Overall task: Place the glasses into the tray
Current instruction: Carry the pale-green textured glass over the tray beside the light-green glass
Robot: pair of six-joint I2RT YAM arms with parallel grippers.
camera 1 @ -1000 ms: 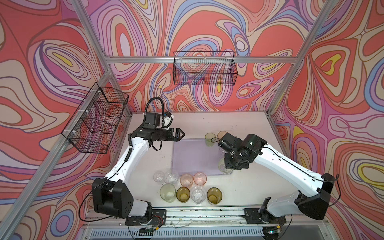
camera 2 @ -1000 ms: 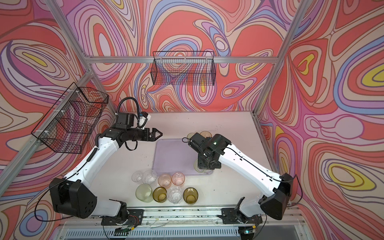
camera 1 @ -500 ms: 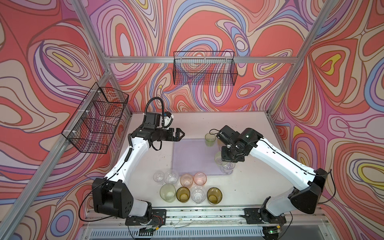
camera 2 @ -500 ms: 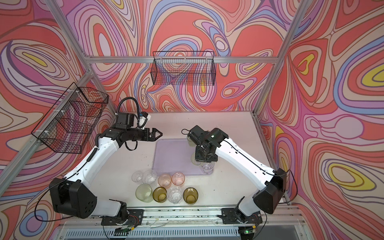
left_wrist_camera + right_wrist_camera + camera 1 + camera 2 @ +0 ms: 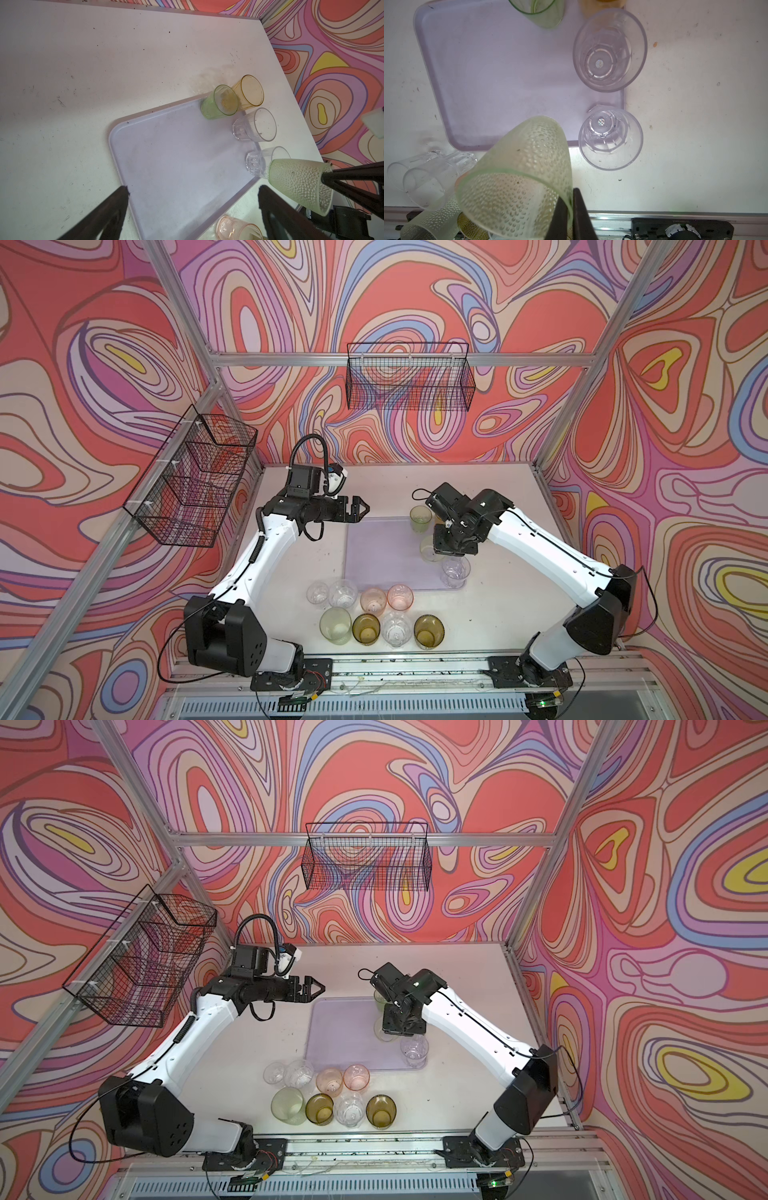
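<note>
Over the right side of the pale lavender tray (image 5: pixel 382 560), at about 3 o'clock on its face, the right gripper (image 5: pixel 571 214) is pinching the rim of a dimpled pale green glass (image 5: pixel 512 176) between closed fingers. It is holding the glass tilted, base pointing toward the tray. Across the table (image 5: pixel 498 497), the left gripper (image 5: pixel 360 510) is hovering with its fingers spread wide and gripping nothing, above the tray's 11 o'clock corner.

Four tumblers are standing inside the tray along its right edge. A smooth green glass (image 5: pixel 420 519) is sitting near the 1 o'clock corner, a clear faceted glass (image 5: pixel 609 49) near 3 o'clock, and a second clear glass (image 5: pixel 455 570) in the 5 o'clock corner. An amber glass (image 5: pixel 249 92) is standing in the 1 o'clock corner, beside the smooth green one.

Off the tray at 6 o'clock, eight more tumblers are waiting upright in two rows. Two clear glasses (image 5: pixel 343 593) and two pink glasses (image 5: pixel 400 596) are forming the row nearer the tray. A dimpled pale green glass (image 5: pixel 336 624), two olive-brown glasses (image 5: pixel 365 628) and one more clear tumbler (image 5: pixel 397 628) are lining the table's front edge.

Black wire baskets (image 5: pixel 409 377) are hanging on the patterned walls at 12 and 9 o'clock.
</note>
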